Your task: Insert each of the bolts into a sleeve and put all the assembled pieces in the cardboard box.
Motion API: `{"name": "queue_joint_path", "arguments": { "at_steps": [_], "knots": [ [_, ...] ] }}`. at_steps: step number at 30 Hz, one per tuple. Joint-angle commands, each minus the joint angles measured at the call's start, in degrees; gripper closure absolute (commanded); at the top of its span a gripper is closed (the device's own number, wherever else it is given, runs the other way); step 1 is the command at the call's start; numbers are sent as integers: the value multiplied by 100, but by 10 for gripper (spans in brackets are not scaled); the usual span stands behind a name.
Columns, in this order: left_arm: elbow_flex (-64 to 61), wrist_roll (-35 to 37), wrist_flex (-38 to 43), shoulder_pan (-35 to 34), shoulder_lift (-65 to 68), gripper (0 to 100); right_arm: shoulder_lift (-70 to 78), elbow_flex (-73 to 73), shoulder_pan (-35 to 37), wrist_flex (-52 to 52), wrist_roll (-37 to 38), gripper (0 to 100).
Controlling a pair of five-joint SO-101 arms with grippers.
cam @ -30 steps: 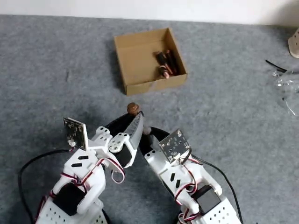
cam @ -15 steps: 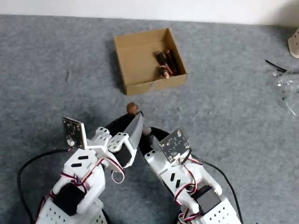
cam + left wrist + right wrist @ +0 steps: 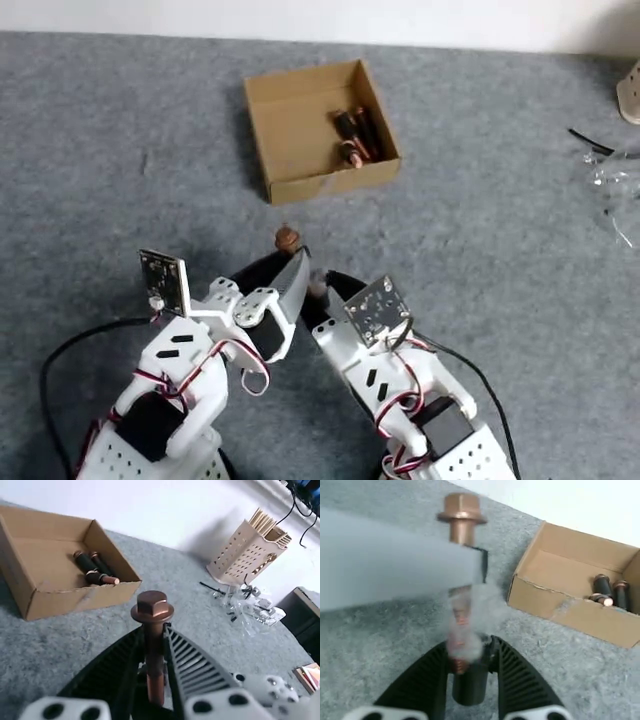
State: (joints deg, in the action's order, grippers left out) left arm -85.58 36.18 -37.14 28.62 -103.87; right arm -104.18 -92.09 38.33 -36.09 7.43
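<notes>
Lower middle of the high view: my left gripper (image 3: 293,255) is clamped on a copper-coloured hex-head bolt (image 3: 287,238), whose head sits clear of the fingertips. Just right of it, my right gripper (image 3: 470,652) pinches a short black cylindrical sleeve (image 3: 469,687). The bolt's tip is at the sleeve's mouth, but blur hides whether it's in. At top middle, the open brown cardboard box (image 3: 290,125) holds dark assembled pieces (image 3: 355,135) along its right side.

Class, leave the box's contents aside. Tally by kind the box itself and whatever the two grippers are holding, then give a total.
bolt: 1
sleeve: 1
cardboard box: 1
Total: 3
</notes>
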Motion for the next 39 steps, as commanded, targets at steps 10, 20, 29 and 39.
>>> {"name": "queue_joint_path", "arguments": {
  "at_steps": [10, 20, 29, 39],
  "knots": [
    [-356, 9, -18, 251, -22, 994, -119, 391, -127, 286, 70, 994],
    [-523, -9, -26, 435, -22, 994, -119, 391, -163, 286, 70, 994],
    [-567, -9, -35, 418, -22, 992, -119, 391, -163, 303, 70, 994],
    [-514, 0, -220, 418, -22, 864, -119, 391, -163, 303, 70, 994]
  ]
}}
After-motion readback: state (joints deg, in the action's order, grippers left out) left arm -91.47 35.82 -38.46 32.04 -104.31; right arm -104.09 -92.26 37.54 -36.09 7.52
